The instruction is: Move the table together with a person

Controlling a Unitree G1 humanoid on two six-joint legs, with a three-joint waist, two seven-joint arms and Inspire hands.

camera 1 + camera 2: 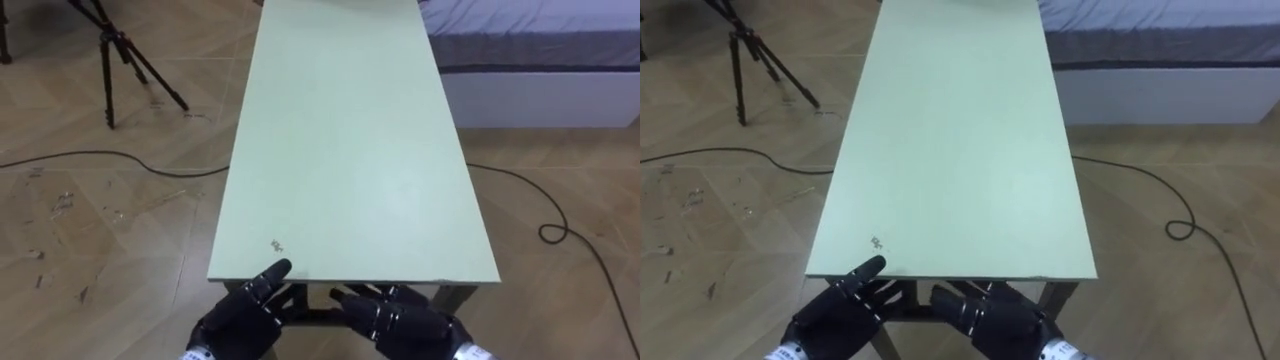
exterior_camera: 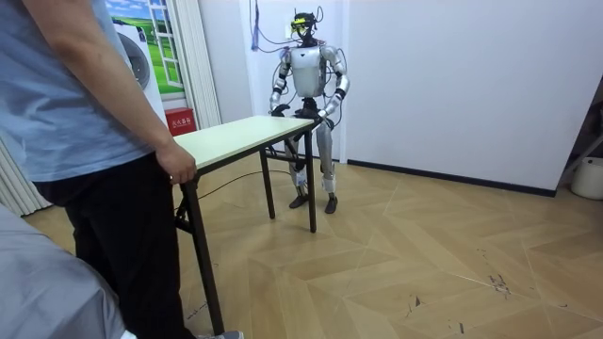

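The bench [image 1: 350, 150] stands lengthwise between the robot and a person [image 2: 85, 122], and the robot is close against one short end. Its left hand [image 1: 240, 320] sits at the near edge with the thumb laid up on the top and the fingers [image 1: 262, 292] tucked beneath, not yet pinching the edge. The right hand [image 1: 410, 325] is just beside it, below the same edge. Its fingers reach in under the top, and whether they are curled or straight I cannot tell.

In the room view the person's hand [image 2: 177, 167] grips the far end. The legs at both ends look to be on the floor, though a slight lift cannot be ruled out.

I judge that the step in hand is taking hold at both ends, with the carry not yet under way. The hands sit on either side of the end's middle, and the next move calls for a firm, even hold before lifting level with the person. It must then step at the person's pace, watching the bed [image 1: 540, 50] on the right, the tripod [image 1: 120, 50] on the left and the cable [image 1: 560, 230] on the floor.
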